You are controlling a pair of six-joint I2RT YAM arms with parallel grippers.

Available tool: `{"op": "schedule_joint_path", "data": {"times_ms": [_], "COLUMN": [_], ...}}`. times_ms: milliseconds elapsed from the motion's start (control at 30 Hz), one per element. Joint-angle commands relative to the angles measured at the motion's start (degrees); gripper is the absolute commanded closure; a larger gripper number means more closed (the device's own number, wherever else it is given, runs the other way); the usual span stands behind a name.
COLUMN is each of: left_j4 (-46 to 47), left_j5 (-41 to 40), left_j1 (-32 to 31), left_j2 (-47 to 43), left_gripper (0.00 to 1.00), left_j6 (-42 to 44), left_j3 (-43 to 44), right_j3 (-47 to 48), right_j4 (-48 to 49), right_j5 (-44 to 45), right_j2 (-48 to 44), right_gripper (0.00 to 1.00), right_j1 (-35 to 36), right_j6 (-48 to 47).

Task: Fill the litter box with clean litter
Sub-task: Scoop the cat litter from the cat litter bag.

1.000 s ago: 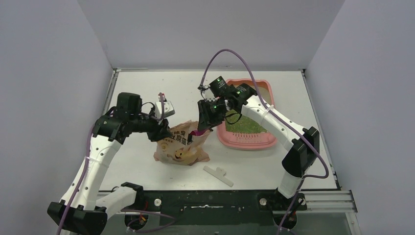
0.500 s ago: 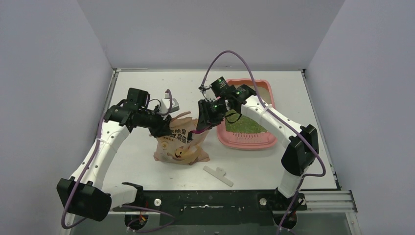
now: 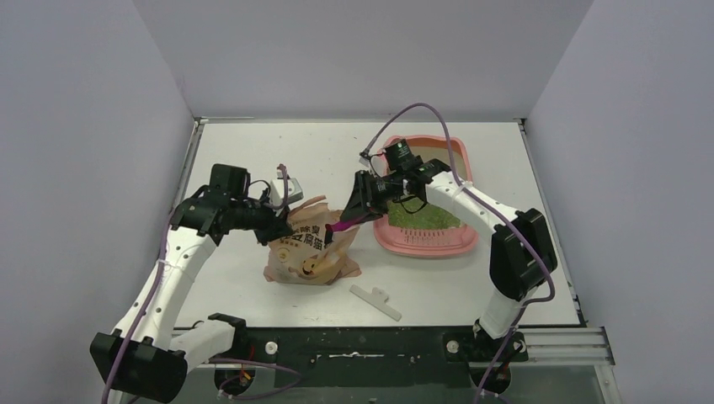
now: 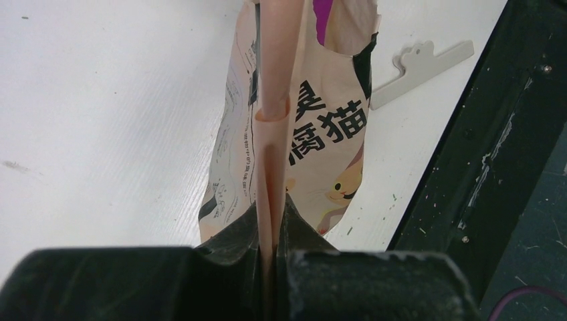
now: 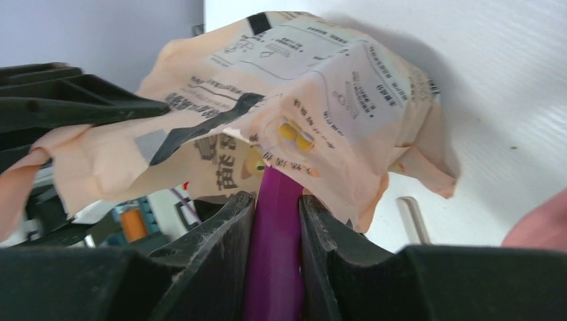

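The pink litter box lies right of centre, with a bed of green litter in its near half. A peach litter bag printed with a cartoon cat stands left of it. My left gripper is shut on the bag's folded top edge, pinched flat between the fingers. My right gripper is shut on the handle of a magenta scoop. In the right wrist view the scoop runs from my right gripper into the bag's mouth, its bowl hidden inside.
A white plastic clip lies on the table in front of the bag, also seen beside the bag as the clip near the black front rail. A corner of the pink box shows at the right wrist view's edge.
The left jaws closed on the bag's top edge. The right wrist swung right and lower, laying the scoop handle flatter toward the bag.
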Motion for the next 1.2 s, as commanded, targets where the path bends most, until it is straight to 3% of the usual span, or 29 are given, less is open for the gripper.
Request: {"op": "schedule_joint_path", "data": {"times_ms": [0, 300, 667, 767, 967, 1167], "left_j4": [8.55, 13.71, 18.85, 19.42, 20.13, 19.98], "left_j5": [5.88, 6.24, 6.33, 6.38, 6.85, 7.37], "left_j1": [0.03, 0.10, 0.18, 0.12, 0.20, 0.15], "left_j2": [-4.10, -8.49, -14.42, -15.11, -15.46, -15.27], "left_gripper": [1.00, 1.00, 1.00, 1.00, 1.00, 1.00], "left_j6": [-2.45, -4.77, -4.39, -4.53, -5.33, -5.53], "left_j3": [-1.80, -5.34, -10.36, -11.03, -10.78, -9.90], "right_j3": [-4.22, -13.52, -19.66, -19.41, -14.80, -3.50], "right_j4": [18.83, 36.69, 39.42, 35.10, 15.94, -7.18], "right_j5": [-11.09, -16.44, -19.30, -20.19, -19.10, -7.83], "right_j2": [-6.42, -10.53, -15.19, -16.26, -16.64, -12.92], "right_gripper": [1.00, 1.00, 1.00, 1.00, 1.00, 1.00], "right_j1": [-2.16, -7.09, -13.51, -15.28, -15.96, -11.97], "right_j6": [9.63, 22.01, 24.34, 20.68, 7.85, -8.28]}}
